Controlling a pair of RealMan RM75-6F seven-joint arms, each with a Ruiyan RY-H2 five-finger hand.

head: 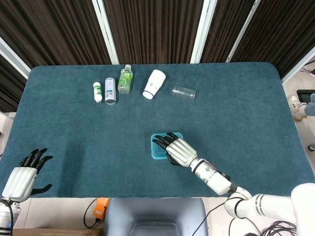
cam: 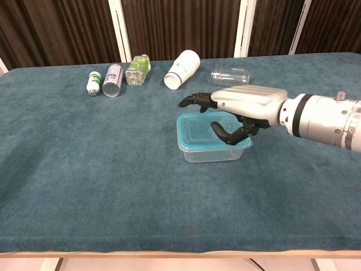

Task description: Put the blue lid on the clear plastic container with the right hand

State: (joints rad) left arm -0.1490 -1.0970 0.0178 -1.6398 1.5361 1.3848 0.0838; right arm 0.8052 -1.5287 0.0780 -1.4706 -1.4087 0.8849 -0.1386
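Chest view: blue lid (cam: pixel 197 130) sits flat on clear plastic container (cam: pixel 211 151), mid-table, looks seated all round but can't confirm the far/right edge, which is hidden behind the thumb. Right hand (cam: pixel 240 107) hovers directly above the lid's right half, palm down, fingers loosely spread & pointing toward the left rim, thumb curled under; holding nothing, and there looks to be a gap betw. fingertips and lid. So the lid lies straight below the hand, not off to a side. If a press-down is still needed, it's a plain vertical move.

Head view agrees: right hand (head: pixel 176 149) covers most of the lid (head: pixel 156 149), only left strip showing. Lid near-square, no strong long axis.

Left hand (head: pixel 23 175) is far off at near-left table corner, fingers apart, empty. Right hand far nearer.
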